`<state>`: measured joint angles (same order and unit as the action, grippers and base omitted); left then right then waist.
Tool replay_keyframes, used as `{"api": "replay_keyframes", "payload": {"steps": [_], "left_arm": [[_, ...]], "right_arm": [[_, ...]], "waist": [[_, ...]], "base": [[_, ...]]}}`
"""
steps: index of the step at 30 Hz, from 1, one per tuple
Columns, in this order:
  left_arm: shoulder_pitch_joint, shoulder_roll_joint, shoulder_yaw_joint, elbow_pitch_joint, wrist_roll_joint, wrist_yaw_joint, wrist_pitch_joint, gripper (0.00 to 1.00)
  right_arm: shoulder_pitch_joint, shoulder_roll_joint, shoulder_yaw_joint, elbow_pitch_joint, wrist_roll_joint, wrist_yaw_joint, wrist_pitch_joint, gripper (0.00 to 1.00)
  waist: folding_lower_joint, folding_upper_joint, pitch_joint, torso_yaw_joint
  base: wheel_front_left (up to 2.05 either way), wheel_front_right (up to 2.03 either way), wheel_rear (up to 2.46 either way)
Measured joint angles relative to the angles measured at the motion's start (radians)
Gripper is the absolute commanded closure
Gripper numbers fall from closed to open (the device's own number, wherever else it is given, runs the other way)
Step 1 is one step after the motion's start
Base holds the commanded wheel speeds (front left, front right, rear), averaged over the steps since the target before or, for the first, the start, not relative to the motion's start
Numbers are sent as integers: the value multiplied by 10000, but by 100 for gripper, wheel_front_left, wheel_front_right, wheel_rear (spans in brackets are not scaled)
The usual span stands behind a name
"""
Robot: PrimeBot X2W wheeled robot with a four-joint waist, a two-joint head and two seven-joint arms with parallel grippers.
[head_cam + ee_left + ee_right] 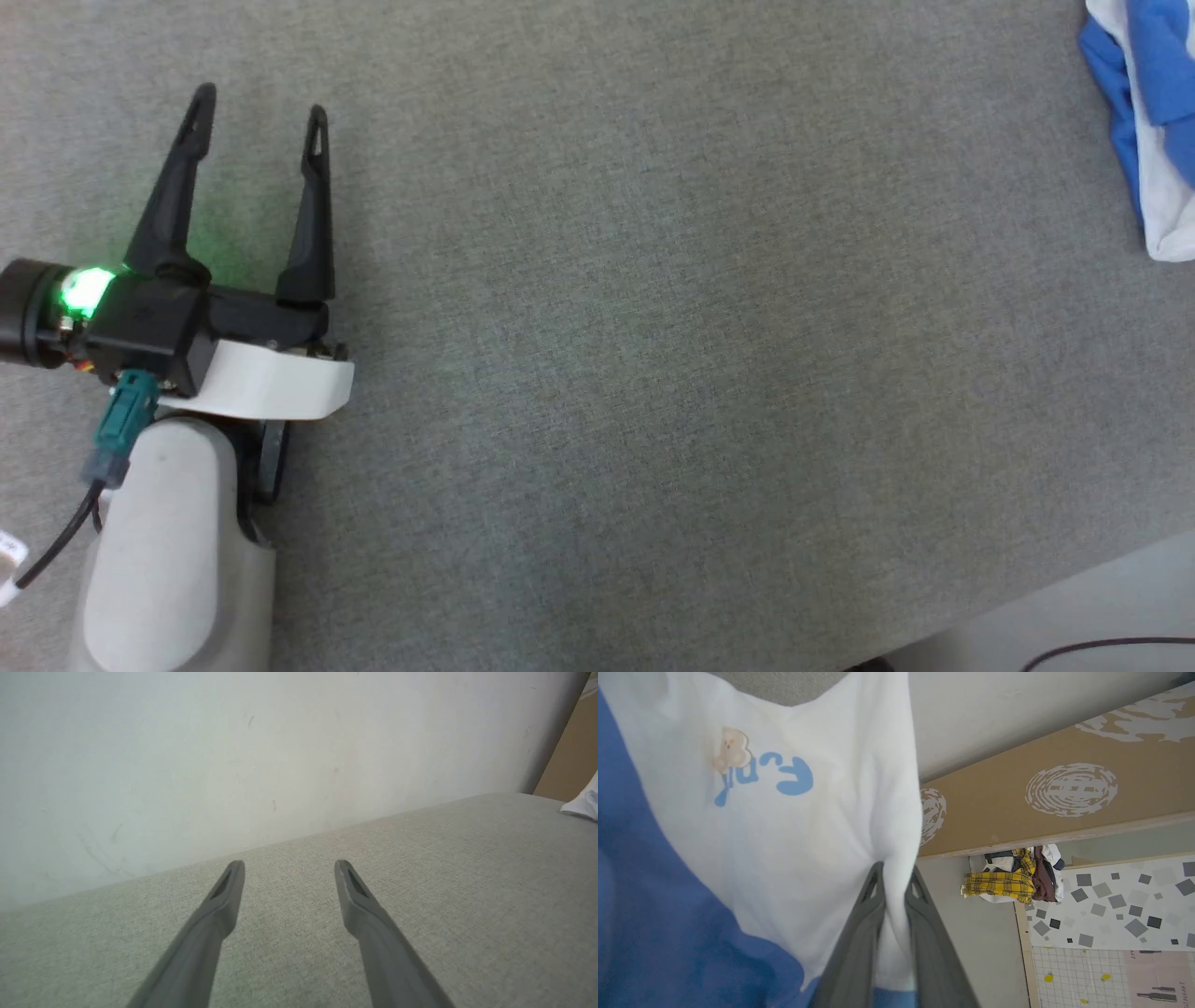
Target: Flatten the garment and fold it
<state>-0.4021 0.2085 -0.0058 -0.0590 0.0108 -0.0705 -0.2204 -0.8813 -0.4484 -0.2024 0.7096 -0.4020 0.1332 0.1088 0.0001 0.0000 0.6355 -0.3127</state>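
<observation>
Gripping the shirt: the right gripper has both fingers pinched on a fold of the white body, with cloth bunched between the tips.

Right wrist view: the white panel spreads from the tips toward 11 o'clock. Blue lettering and a small tan bear sit at 10 o'clock, upside down. Blue cloth runs from 7 to 9 o'clock. At 3 o'clock, past the shirt's edge, a clothes pile with a yellow plaid piece lies below a brown board.

Head view: the shirt is at 2 o'clock, cut by the frame edge, a crumpled blue and white mass over the grey pad. Cannot tell whether it rests or hangs. The left gripper is at 9 o'clock, well apart from the shirt, fingers pointing to 12 o'clock, jaws wide open. A green light is lit at its wrist.

Left wrist view: 2 fingers are splayed over the pad, with a pale wall behind. A white corner of the shirt shows at 3 o'clock.
</observation>
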Motion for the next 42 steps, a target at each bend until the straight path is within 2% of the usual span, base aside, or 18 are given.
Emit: {"api": "replay_keyframes", "payload": {"steps": [1,2,3,9,17,21,24,29,35,42], "left_arm": [[0,-4,-15,52,-2,2,0,0],[4,-10,-27,134,-2,8,-15,0],[7,-25,-35,224,-10,12,-36,0],[209,-389,-173,1007,-209,113,-263,0],[1138,-897,-161,1720,-727,297,-366,0],[1645,-1087,-123,1795,-825,385,-366,0],[1998,-1174,-155,1894,-926,370,-368,0],[2309,-1329,-234,2033,-1083,362,-366,0],[2696,-1425,-288,2297,-1175,368,-366,0],[2846,-1467,-313,2474,-1273,370,-366,0]], "right_arm": [[1,44,-157,48,-71,0,-46,84],[5,81,-318,81,-157,0,-54,50],[12,100,-514,102,-253,0,-67,0],[392,174,-1302,-29,-437,-2,-991,0],[1679,805,-1833,-780,1104,-4,-2274,0],[2659,1453,-1421,-1812,2295,-6,-2554,0],[3538,2025,-1020,-3037,3321,-6,-2535,0],[5258,2598,-573,-5254,4596,-6,-2130,0],[6974,3321,-58,-6773,5170,-6,-1893,0],[8262,3774,430,-7333,5149,-6,-2199,0]], "waist": [[0,0,-45,15],[0,0,-106,29],[0,0,-184,41],[0,0,-887,192],[-3,0,-2378,594],[-3,0,-3173,873],[-4,0,-3732,1119],[-5,0,-4480,1687],[-4,0,-5233,2385],[-2,0,-5853,3196]], "base": [[0,0,0],[0,0,0],[0,0,0],[0,0,0],[0,0,0],[0,0,0],[0,0,0],[0,0,0],[0,0,0],[0,0,0]]}}
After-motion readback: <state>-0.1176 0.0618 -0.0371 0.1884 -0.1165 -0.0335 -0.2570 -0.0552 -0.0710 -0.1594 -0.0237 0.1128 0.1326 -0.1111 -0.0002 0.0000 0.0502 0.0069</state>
